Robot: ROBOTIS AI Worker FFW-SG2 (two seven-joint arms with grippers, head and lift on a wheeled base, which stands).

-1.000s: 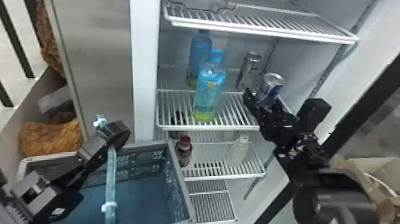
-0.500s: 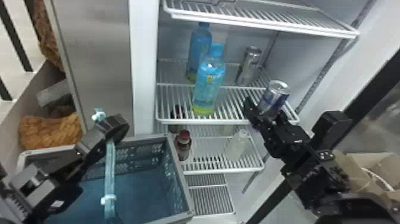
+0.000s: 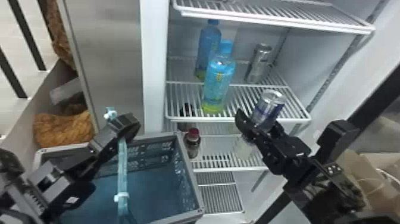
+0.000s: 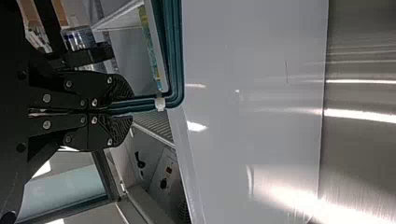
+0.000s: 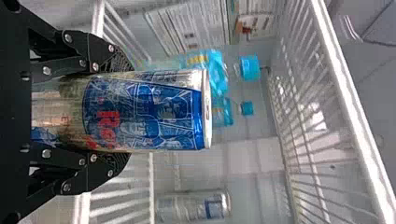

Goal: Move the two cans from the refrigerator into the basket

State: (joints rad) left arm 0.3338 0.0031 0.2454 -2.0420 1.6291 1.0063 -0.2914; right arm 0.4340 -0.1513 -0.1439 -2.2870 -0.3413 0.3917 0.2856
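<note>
My right gripper [image 3: 258,121] is at the front edge of the middle refrigerator shelf, closed around a blue and silver can [image 3: 269,107]. In the right wrist view, the right gripper [image 5: 122,112] has one finger on either side of this can [image 5: 161,112]. Farther back on that shelf stands the second, silver can [image 3: 258,64], also in the right wrist view [image 5: 194,206]. At the left, the left gripper [image 3: 124,127] grips the teal handle [image 3: 122,169] over the grey-blue basket [image 3: 190,175]. In the left wrist view, the left gripper [image 4: 125,109] is closed on the handle [image 4: 175,51].
Two blue bottles [image 3: 219,80] stand left of the cans on the middle shelf [image 3: 202,119]. A red-capped bottle [image 3: 193,144] and a pale bottle [image 3: 243,149] are on the lower shelf. The upper shelf [image 3: 276,22] spans above. Cardboard [image 3: 375,175] lies at the right.
My right gripper and its can have come down in the head view, towards the shelf's front edge. The left gripper has stayed still at the handle. The second can has stayed put.
</note>
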